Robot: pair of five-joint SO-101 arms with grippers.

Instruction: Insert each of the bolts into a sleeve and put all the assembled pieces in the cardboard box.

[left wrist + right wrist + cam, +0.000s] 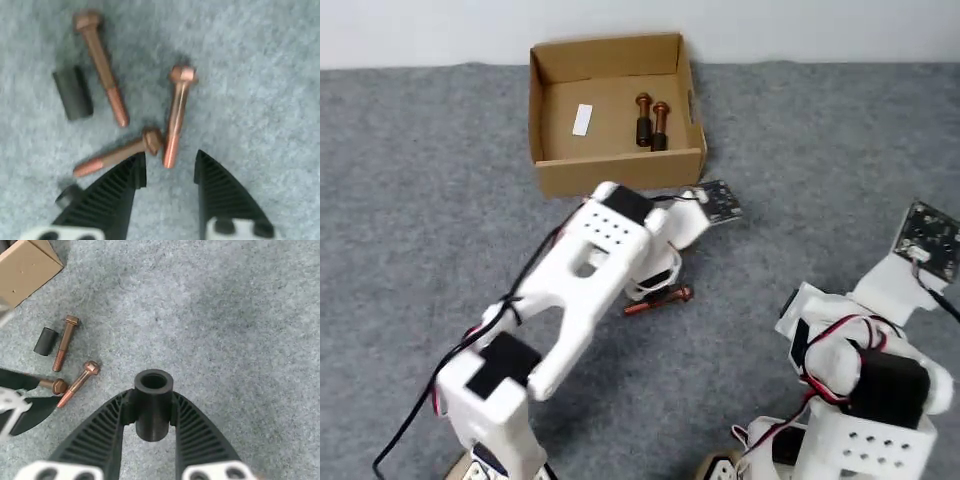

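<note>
Three copper bolts lie loose on the grey carpet: one [100, 65] beside a black sleeve [73, 92], one [177, 115] whose tip points into the gap of my left gripper [170, 167], and one [117, 156] by its finger. The left gripper is open just above them and holds nothing. A second sleeve [67, 195] peeks out beside that finger. My right gripper [152, 401] is shut on an upright black sleeve [153, 390], off to the side of the bolts [78, 383]. The cardboard box [620, 165] holds two assembled pieces [651, 120].
The left arm [605, 250] stretches over the middle of the carpet, just in front of the box. The right arm [860, 380] sits at the near right. A white label [582, 119] lies in the box. Open carpet lies between the arms and to the right.
</note>
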